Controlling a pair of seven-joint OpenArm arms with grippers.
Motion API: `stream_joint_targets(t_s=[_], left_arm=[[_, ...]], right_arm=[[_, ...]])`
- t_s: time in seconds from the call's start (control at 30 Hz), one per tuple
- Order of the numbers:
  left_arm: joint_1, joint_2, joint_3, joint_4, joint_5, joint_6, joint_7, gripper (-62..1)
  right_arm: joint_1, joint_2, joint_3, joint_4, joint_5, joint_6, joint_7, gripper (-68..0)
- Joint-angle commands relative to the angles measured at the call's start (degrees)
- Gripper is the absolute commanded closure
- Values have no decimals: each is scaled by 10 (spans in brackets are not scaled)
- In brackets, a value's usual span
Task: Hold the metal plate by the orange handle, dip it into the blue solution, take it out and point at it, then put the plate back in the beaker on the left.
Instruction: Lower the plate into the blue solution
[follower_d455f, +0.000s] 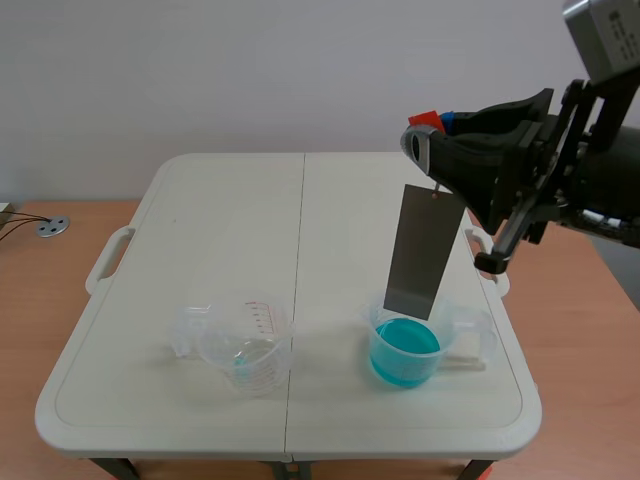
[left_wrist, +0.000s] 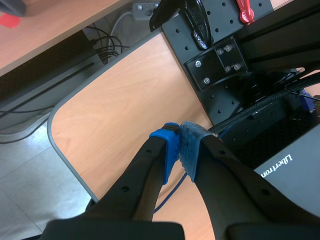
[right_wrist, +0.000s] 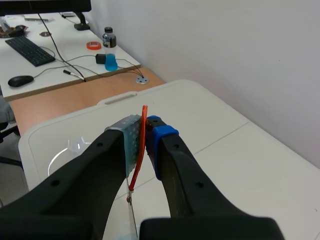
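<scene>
My right claw (right_wrist: 145, 132) is closed on the thin orange handle (right_wrist: 141, 150), which is pinched flat between the two pads. The flat grey rectangular metal plate (follower_d455f: 425, 250) hangs from this handle, slightly tilted. Its lower edge is level with the far rim of the clear plastic beaker of blue solution (follower_d455f: 405, 352). I cannot tell whether that edge is inside the rim. This beaker stands near the front edge of the white folding desk (follower_d455f: 230, 210), on its right half. The empty clear plastic measuring beaker (follower_d455f: 245, 345) stands well apart from it, just left of the desk's centre seam. My left claw (left_wrist: 179, 137) is closed on nothing, its pads meeting, above a wooden surface beside a black perforated frame (left_wrist: 215, 75).
</scene>
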Motion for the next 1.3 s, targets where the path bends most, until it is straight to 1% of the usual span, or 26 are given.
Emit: stream_joint_targets(t_s=[0.0, 0.3, 0.53, 0.63, 0.73, 0.87, 0.97, 1.27], left_arm=[[3, -3, 0, 10, -3, -1, -7, -15], [4, -3, 0, 10, -3, -1, -7, -15], [4, -3, 0, 10, -3, -1, -7, -15], [4, -3, 0, 10, -3, -1, -7, -15], [4, -3, 0, 10, -3, -1, -7, -15], [3, -3, 0, 10, -3, -1, -7, -15], [3, -3, 0, 10, -3, -1, -7, -15], [3, -3, 0, 10, -3, -1, -7, -15]], right_arm=[[10, 0, -4, -8, -1, 4, 22, -13], [10, -3, -33, -60, -53, 4, 87, -13], [10, -42, -34, -95, -117, 4, 108, -13], [12, -51, -34, -110, -137, 4, 127, -13], [24, -58, -42, -133, -156, 4, 133, -13], [45, -57, -60, -174, -164, 4, 150, -13], [55, -58, -63, -200, -167, 4, 158, -13], [56, -57, -63, -221, -205, 4, 179, -13]])
